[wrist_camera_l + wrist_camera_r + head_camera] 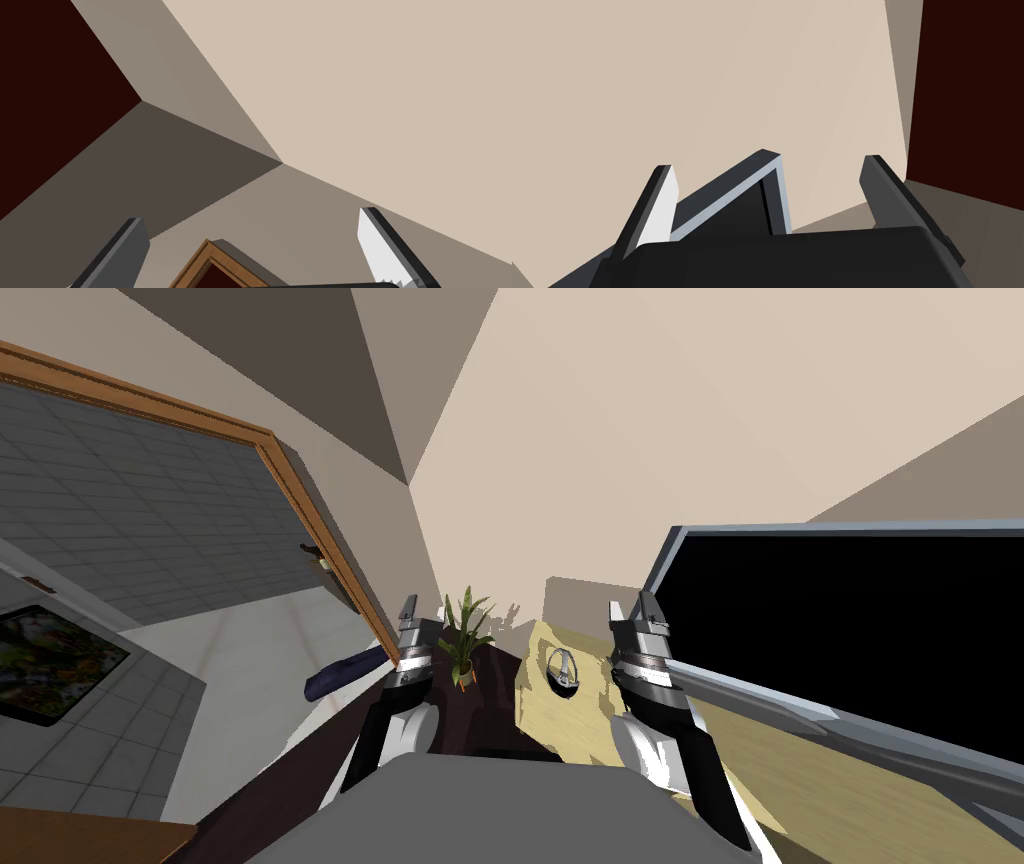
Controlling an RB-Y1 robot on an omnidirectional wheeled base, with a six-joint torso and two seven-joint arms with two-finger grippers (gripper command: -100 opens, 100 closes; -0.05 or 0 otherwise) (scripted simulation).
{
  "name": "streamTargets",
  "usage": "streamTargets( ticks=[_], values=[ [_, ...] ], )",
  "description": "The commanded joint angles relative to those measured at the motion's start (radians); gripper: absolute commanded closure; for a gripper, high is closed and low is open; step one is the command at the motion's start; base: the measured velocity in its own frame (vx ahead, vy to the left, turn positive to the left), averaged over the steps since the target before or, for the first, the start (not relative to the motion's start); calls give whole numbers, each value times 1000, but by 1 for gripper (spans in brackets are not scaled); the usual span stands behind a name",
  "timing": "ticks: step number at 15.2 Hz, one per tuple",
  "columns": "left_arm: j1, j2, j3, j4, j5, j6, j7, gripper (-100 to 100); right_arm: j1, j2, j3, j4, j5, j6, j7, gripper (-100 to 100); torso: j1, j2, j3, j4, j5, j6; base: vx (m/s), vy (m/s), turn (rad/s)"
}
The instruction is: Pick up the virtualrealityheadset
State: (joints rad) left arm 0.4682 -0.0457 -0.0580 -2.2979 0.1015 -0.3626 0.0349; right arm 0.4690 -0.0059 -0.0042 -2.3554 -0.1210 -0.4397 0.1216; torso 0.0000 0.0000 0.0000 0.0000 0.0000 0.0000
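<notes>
The headset (563,671) is a small rounded white and dark thing lying on a light wooden tabletop (800,768), seen in the head view between my two raised arms. My left gripper (408,618) (250,215) is held up, open and empty, left of the headset and apart from it. My right gripper (640,613) (767,162) is also raised, open and empty, a little right of the headset and above it. Neither hand touches the headset.
A large black screen with a grey frame (850,628) (772,175) stands on the table to the right, close to my right hand. A potted plant (466,638) stands on a dark brown surface (480,708). A wood-framed doorway (300,488) and a dark blue object (345,673) lie to the left.
</notes>
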Motion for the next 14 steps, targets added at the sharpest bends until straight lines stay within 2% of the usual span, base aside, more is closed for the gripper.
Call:
streamTargets(
  ticks=[1, 3, 4, 6, 7, 8, 9, 10, 11, 12, 13, 14],
  values=[
    [0, 0, 0, 0, 0, 0, 0, 0, -5, -32, -1, 8, -4, 13, -14, -100, 0, 0, 0, 0, 0, 0, 2, 4, -13],
    [0, 0, 0, 0, 0, 0, 0, 0, -18, -79, -2, 26, -15, 45, -46, -100, 0, 0, 0, 0, 0, 0, 9, 14, -31],
    [0, 0, 0, 0, 0, 0, 0, 0, -18, -79, -2, 26, -15, 45, -46, -100, 1, -1, 0, 0, 0, 0, 12, 20, -25],
    [0, 0, 0, 0, 0, 0, 0, 0, -38, -125, -5, 53, -31, 93, -94, -100, 1, -1, -1, 0, 0, 0, 12, 26, -34],
    [0, 0, 0, 0, 0, 0, 0, 0, -38, -125, -5, 53, -31, 93, -95, -100, 1, -1, -1, 0, 0, 0, 13, 32, -29],
    [0, 0, 0, 0, 0, 0, 0, 0, -51, -147, -6, 70, -41, 123, -125, -100, 2, -1, -1, 0, 0, 0, 16, 28, -35],
    [0, 0, 0, 0, 0, 0, 0, 0, -51, -147, -6, 70, -41, 123, -125, -100, 2, -1, -1, 0, 0, 0, 16, 26, -28],
    [0, 0, 0, 0, 0, 0, 0, 0, -64, -168, -8, 89, -52, 157, -159, -100, 2, -1, -1, 0, 0, 0, 16, 30, -38],
    [0, 0, 0, 0, 0, 0, 0, 0, -64, -168, -8, 89, -52, 157, -159, -100, 2, -2, -1, 0, 0, 0, 16, 28, -32],
    [0, 0, 0, 0, 0, 0, 0, 0, -79, -189, -9, 110, -64, 187, -194, -100, 2, -2, -1, 0, 0, 0, 18, 30, -46],
    [0, 0, 0, 0, 0, 0, 0, 0, -79, -189, -9, 110, -64, 194, -196, -100, 2, -2, -1, 0, 0, 0, 15, 32, -33],
    [0, 0, 0, 0, 0, 0, 0, 0, -96, -209, -11, 133, -77, 228, -231, -100, 2, -2, -1, 0, 0, 0, 15, 33, -39]
  ],
)
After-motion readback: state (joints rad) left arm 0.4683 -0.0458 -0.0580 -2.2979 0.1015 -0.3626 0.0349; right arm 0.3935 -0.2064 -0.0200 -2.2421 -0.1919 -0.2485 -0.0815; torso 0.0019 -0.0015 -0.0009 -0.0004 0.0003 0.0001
